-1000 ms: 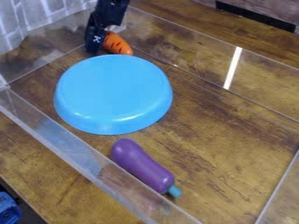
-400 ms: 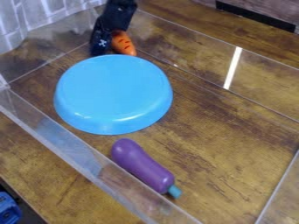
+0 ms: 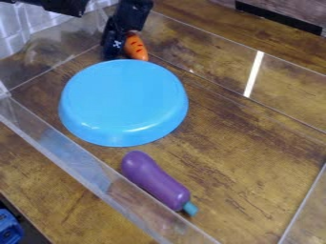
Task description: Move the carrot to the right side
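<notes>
The small orange carrot (image 3: 133, 48) lies at the far left of the wooden table, just beyond the rim of the blue plate (image 3: 124, 102). My dark gripper (image 3: 122, 42) has come down on it from above. Its fingers sit on either side of the carrot and look shut on it. Only the carrot's right part shows; the rest is hidden behind the fingers.
A purple eggplant (image 3: 156, 180) with a teal stem lies near the front. Clear plastic walls (image 3: 76, 157) fence the table along the front and left. Bare wood (image 3: 254, 114) stretches to the right of the plate.
Since a second ago my gripper has shifted a little to the right with the carrot, which now sits more upright between the fingers. More of my arm has come into view at the top left in the last half second.
</notes>
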Motion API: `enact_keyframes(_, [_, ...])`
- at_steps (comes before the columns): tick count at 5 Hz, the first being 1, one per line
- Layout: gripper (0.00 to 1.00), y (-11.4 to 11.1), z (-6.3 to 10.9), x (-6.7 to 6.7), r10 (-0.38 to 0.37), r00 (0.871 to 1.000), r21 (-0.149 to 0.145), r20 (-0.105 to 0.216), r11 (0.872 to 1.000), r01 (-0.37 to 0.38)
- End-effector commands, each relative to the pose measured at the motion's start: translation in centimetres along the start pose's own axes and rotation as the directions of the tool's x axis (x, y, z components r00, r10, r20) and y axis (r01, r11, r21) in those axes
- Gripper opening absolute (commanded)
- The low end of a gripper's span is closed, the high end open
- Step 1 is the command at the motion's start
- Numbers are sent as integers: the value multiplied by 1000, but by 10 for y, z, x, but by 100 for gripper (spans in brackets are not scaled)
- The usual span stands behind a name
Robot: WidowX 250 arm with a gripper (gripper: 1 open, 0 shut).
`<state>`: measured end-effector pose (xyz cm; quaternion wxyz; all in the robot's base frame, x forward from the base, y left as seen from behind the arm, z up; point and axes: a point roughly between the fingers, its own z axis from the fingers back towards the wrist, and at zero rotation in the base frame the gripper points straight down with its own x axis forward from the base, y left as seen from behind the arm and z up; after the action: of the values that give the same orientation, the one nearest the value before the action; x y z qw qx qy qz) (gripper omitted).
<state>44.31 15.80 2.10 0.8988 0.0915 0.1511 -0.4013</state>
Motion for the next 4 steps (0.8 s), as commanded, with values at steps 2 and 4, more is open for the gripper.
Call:
enact_keyframes(2, [0,6,0,-17,12,1000,-7,14,1000,-12])
enact_keyframes(4, [0,-10,4,6,-58,998,23,19,998,58])
